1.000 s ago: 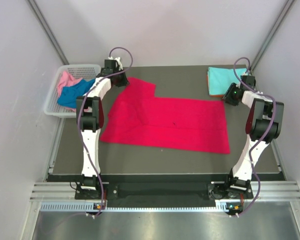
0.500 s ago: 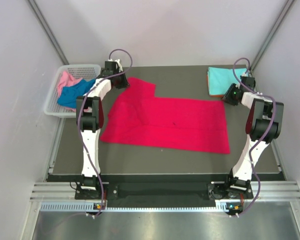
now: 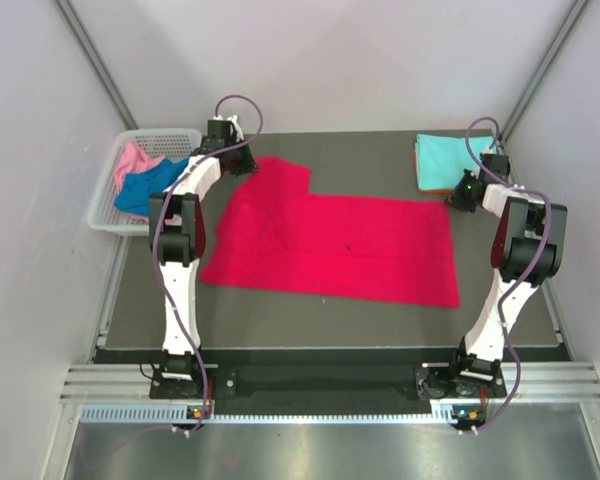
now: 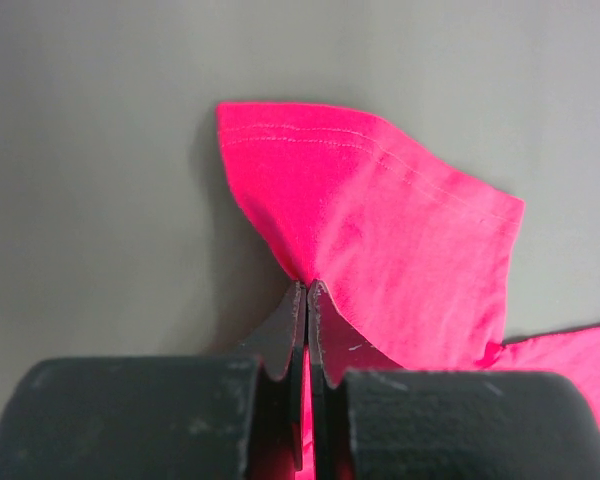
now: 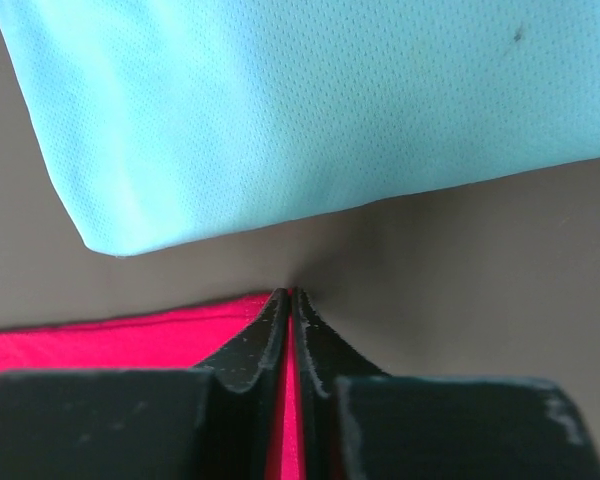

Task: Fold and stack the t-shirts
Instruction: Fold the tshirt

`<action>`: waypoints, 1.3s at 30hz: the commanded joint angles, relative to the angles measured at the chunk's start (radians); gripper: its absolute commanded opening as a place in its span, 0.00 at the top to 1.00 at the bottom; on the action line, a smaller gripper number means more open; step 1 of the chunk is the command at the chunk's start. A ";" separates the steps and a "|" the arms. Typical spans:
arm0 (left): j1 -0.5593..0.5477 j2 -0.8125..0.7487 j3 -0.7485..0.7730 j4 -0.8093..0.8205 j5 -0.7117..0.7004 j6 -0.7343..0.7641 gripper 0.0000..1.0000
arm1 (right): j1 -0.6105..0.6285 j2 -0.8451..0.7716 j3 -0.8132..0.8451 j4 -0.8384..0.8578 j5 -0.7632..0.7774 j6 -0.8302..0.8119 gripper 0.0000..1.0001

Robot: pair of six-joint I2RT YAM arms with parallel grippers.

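Note:
The crimson red t-shirt [image 3: 330, 245] lies spread flat across the dark table. My left gripper [image 3: 242, 165] is shut on its far left part beside the sleeve [image 4: 380, 220], which fans out past the fingertips. My right gripper [image 3: 456, 196] is shut on the shirt's far right corner [image 5: 130, 335]. The folded light turquoise t-shirt [image 3: 450, 155] lies at the far right corner on top of an orange one [image 3: 432, 187]; it fills the top of the right wrist view [image 5: 310, 100]. The royal blue [image 3: 145, 190] and pink [image 3: 132, 160] t-shirts lie crumpled in the basket.
The white lattice basket [image 3: 110, 215] stands on the table's far left corner. Grey walls close in on both sides and at the back. The table's near strip [image 3: 330, 325] is bare.
The left gripper has shifted very slightly; the left arm's elbow moved a little left. The red shirt lies as before.

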 commanded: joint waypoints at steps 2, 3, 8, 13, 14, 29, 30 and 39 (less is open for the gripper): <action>0.004 -0.096 -0.013 0.019 -0.012 0.007 1.00 | -0.001 -0.016 -0.001 -0.017 0.008 -0.005 1.00; 0.004 -0.107 -0.018 0.018 -0.022 0.008 1.00 | 0.001 -0.016 0.002 -0.018 0.011 -0.009 1.00; 0.007 -0.142 -0.030 -0.008 -0.050 0.030 1.00 | -0.001 -0.033 0.002 0.008 0.002 -0.029 1.00; 0.018 -0.225 -0.133 0.053 -0.068 0.016 1.00 | -0.005 -0.090 -0.043 0.051 0.005 -0.035 1.00; 0.021 -0.237 -0.148 0.067 -0.068 0.013 1.00 | -0.007 -0.100 -0.052 0.063 0.016 -0.032 1.00; 0.038 -0.415 -0.358 0.159 -0.012 0.001 1.00 | -0.010 -0.288 -0.264 0.230 0.054 0.039 1.00; 0.038 -0.436 -0.369 0.166 0.007 0.001 1.00 | -0.008 -0.297 -0.265 0.224 0.057 0.039 1.00; 0.038 -0.548 -0.476 0.065 -0.010 -0.004 1.00 | -0.010 -0.407 -0.385 0.213 0.105 0.044 1.00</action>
